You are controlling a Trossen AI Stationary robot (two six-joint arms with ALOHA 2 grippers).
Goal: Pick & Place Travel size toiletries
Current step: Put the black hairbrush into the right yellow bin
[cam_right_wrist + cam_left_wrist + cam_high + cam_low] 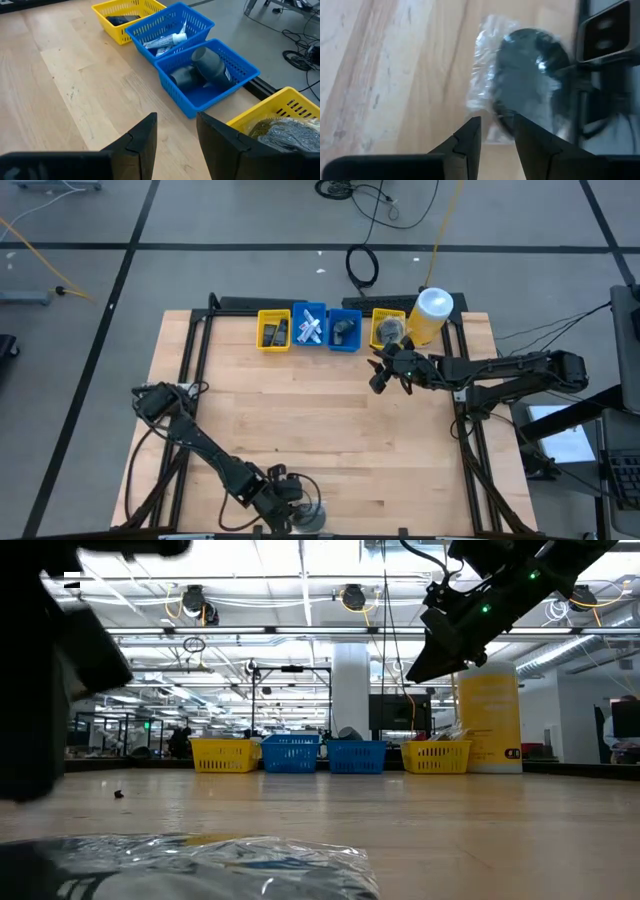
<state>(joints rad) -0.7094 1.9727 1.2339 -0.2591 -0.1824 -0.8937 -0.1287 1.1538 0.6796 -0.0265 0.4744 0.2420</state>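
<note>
- My left pincer point(495, 142) is down at the near edge of the worktop point(320, 430), fingers a narrow gap apart, gripping nothing.
- Just ahead of it lies a dark round mesh puff point(532, 82) in crinkly clear wrap; its far side is blurred and half hidden.
- Right pincer point(175, 137) hovers by the bins, slightly open, empty.
- Dark bottles point(202, 70) lie in a blue basket point(240, 75), white tubes point(165, 41) in the next one.

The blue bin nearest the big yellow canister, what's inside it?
In that blue bin lie two dark grey bottles on their sides, one with a small white label. Whatever sits beneath them is covered.
</note>
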